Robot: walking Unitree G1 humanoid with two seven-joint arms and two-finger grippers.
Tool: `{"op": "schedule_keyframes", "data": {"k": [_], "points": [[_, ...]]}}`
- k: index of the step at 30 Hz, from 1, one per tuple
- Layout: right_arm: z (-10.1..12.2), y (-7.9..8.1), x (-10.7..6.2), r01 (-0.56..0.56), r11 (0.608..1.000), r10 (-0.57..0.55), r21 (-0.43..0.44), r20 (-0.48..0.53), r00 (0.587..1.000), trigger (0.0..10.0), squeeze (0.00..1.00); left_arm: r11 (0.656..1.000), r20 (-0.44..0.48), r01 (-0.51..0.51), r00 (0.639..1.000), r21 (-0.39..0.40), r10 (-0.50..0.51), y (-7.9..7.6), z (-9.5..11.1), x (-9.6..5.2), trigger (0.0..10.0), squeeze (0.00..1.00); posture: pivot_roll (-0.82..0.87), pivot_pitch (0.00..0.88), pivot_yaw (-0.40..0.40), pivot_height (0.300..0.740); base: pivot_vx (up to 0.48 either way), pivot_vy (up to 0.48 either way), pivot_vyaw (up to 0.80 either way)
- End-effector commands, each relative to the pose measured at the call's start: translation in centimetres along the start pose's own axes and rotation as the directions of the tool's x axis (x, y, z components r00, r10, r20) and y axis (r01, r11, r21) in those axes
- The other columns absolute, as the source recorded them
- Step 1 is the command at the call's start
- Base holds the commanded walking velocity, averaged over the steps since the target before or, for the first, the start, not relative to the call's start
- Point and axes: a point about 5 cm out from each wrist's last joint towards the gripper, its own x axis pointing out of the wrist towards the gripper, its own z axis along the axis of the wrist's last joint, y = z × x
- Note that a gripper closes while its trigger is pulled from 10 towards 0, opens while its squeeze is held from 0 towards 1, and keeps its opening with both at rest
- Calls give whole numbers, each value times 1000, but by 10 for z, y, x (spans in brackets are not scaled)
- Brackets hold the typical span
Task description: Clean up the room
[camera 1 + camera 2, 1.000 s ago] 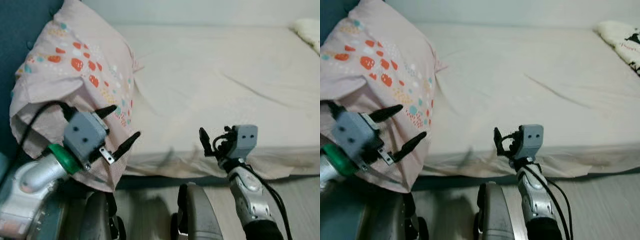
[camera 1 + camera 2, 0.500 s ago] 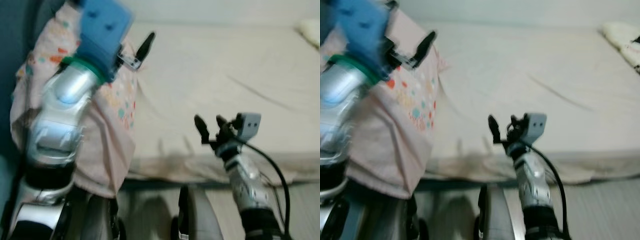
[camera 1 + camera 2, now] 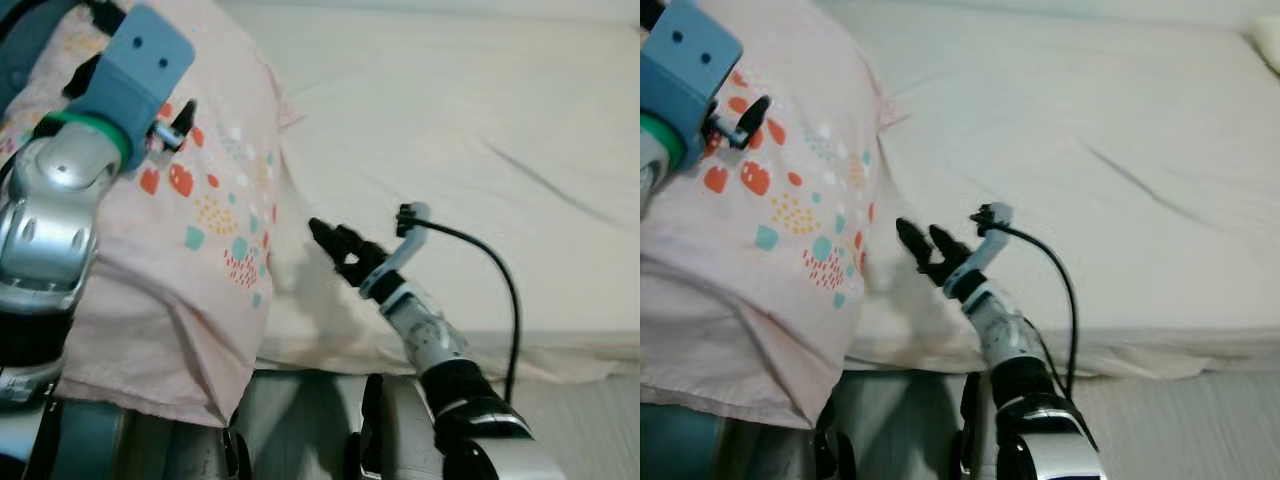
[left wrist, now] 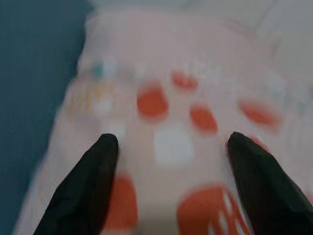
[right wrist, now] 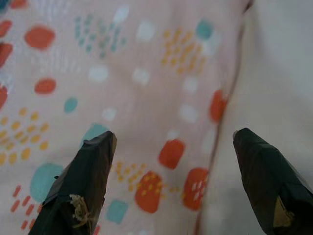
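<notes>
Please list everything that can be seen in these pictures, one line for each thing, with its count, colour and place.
pillow: one, pale pink with red, teal and yellow shapes, at the bed's left end, overhanging its front edge.
bed sheet: one, cream, wrinkled, covering the mattress.
floor: pale, striped, lower right, in front of the bed.
left gripper: one, black fingers open, raised at the pillow's upper part, on a blue-grey wrist.
right gripper: one, black fingers open, at the pillow's right edge beside the sheet.
cable: one, black, looping along the right arm.
</notes>
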Motion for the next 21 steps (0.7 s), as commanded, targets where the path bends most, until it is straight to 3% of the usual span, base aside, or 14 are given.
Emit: {"op": "schedule_keyframes", "data": {"k": [1, 6, 9, 12, 13, 14, 17, 18, 20, 21], "points": [[-8, -4, -5, 11, 1000, -11, 0, -26, 1000, 10000, 0, 1000, -28, -11, 1000, 5, 11, -1, -4, -7, 10000, 1000, 210, 248, -70, 575, 0, 0, 0], [-9, -6, -10, 0, 1000, 1, 15, -30, 1000, 10000, 0, 1000, -78, -14, 997, -6, 13, -1, -12, -11, 10000, 1000, 210, 247, -65, 575, 0, 0, 0], [-13, -17, -20, 28, 992, -27, 123, -8, 1000, 10000, 0, 999, -193, -49, 980, 11, 51, 18, -27, -17, 10000, 1000, 208, 248, -48, 575, 0, 0, 0], [-14, -20, -21, 38, 988, -39, 149, -1, 999, 10000, 0, 998, -208, -57, 976, 24, 60, 22, -28, -19, 10000, 1000, 208, 248, -48, 575, 0, 0, 0], [-16, -21, -23, 40, 984, -42, 175, 5, 999, 10000, 0, 995, -208, -76, 974, 69, 89, 24, -28, -22, 10000, 1000, 208, 248, -48, 575, 0, 0, 0], [-16, -21, -23, 40, 984, -42, 175, 5, 999, 10000, 0, 995, -208, -76, 974, 69, 89, 24, -28, -22, 10000, 1000, 208, 248, -48, 575, 0, 0, 0], [-19, -20, -25, 22, 983, -24, 182, 10, 1000, 10000, 0, 969, -172, -155, 967, 192, 189, 24, -26, -23, 10000, 1000, 208, 253, -15, 575, 0, 0, 0], [-18, -20, -25, 21, 983, -24, 180, 14, 1000, 10000, 0, 964, -169, -186, 961, 189, 219, 25, -26, -23, 10000, 1000, 207, 248, -11, 575, 0, 0, 0], [-16, -21, -27, 27, 983, -32, 180, 25, 999, 10000, 0, 983, -262, -122, 952, 136, 155, 4, -43, -21, 10000, 1000, 205, 245, -5, 575, 0, 0, 0], [-16, -21, -27, 27, 983, -32, 180, 25, 999, 10000, 0, 983, -262, -122, 952, 136, 155, 4, -43, -21, 10000, 1000, 205, 245, -5, 575, 0, 0, 0]]}}
